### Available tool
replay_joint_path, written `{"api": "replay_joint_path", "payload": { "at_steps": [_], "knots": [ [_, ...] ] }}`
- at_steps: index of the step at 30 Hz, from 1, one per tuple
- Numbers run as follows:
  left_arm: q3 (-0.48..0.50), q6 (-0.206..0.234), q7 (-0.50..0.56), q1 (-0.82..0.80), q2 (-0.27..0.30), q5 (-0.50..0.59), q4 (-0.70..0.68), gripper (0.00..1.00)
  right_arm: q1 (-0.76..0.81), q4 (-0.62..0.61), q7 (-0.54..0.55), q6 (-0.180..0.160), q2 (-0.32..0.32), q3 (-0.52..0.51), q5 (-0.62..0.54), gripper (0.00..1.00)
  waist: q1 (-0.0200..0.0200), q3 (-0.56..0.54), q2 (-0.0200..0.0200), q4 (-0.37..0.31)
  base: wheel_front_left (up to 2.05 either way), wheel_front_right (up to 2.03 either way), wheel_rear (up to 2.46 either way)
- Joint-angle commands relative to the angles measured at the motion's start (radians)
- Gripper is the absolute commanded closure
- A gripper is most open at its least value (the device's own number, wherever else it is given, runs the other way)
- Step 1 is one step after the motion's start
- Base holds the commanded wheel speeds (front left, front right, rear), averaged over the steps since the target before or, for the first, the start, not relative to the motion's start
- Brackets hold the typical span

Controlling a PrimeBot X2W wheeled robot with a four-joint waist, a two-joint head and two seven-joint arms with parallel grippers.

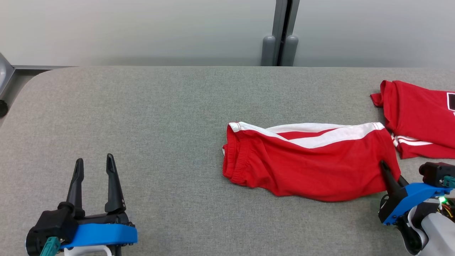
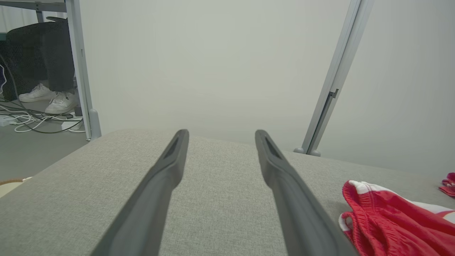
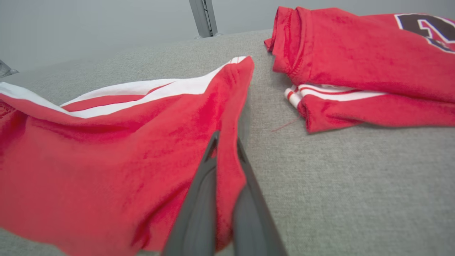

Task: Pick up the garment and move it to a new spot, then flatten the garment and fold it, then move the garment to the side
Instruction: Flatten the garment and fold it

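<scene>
At the left, the left gripper (image 1: 94, 158) is over the bench (image 1: 160, 117), fingers spread wide and holding nothing. The garment (image 1: 305, 167), red shorts with white stripes, lies right of centre and looks partly folded. The right gripper (image 1: 384, 164) has its fingers closed on the garment's right edge. I judge this is a folding step. The next move calls for a careful fold to the left, keeping clear of the red shirt (image 1: 416, 113).

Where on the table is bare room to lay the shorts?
Widest bare patch: the table's left half, between the left gripper and the red shorts. A bare strip runs behind the shorts, along the far edge. Crowded at right: right gripper pinching the shorts, folded red clothes close beside.
</scene>
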Motion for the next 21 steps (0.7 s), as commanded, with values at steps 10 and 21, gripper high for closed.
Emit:
{"api": "replay_joint_path", "payload": {
  "at_steps": [10,21],
  "knots": [
    [0.013,-0.008,-0.004,0.019,0.000,0.007,0.012,0.00,-0.015,-0.069,-0.005,0.001,0.053,-0.033,-0.040,1.00,0.0000,-0.016,0.0001,-0.002,0.00,0.00,0.00],
    [-0.007,0.001,-0.004,0.030,0.000,-0.003,0.015,0.00,-0.090,-0.186,-0.005,0.001,0.149,0.020,-0.089,1.00,0.0000,-0.037,0.0001,0.029,0.00,0.00,0.00]
  ]
}}
